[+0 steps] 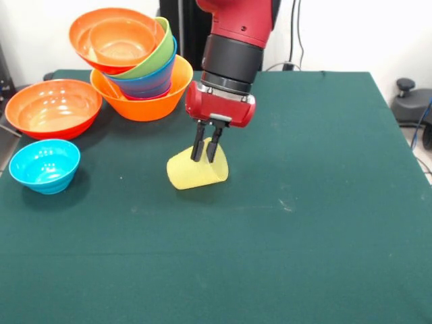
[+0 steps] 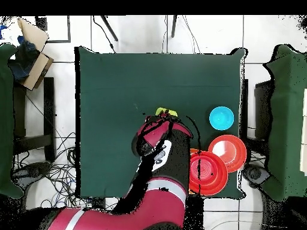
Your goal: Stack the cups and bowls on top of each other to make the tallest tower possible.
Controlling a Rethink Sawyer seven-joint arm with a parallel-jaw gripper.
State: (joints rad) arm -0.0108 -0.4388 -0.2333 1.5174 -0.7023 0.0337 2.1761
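Observation:
The pale-yellow cup [image 1: 198, 173] lies tilted on its side on the green table, near the middle. My gripper [image 1: 206, 154] comes down from above onto the cup's upper wall, its fingers close together and shut on it. In the overhead view the cup [image 2: 166, 112] peeks out just beyond the gripper [image 2: 164, 121]. The tower [image 1: 143, 101] stands at the back left: a large light-orange bowl at the bottom, with blue, lime green and orange bowls [image 1: 121, 39] nested and tilted above. It also shows in the overhead view [image 2: 208, 172].
A loose orange bowl [image 1: 54, 108] [image 2: 231, 150] sits left of the tower. A small cyan bowl [image 1: 45, 164] [image 2: 221, 117] sits nearer, by the table's left edge. The table [image 1: 304, 202] is covered in dark green cloth.

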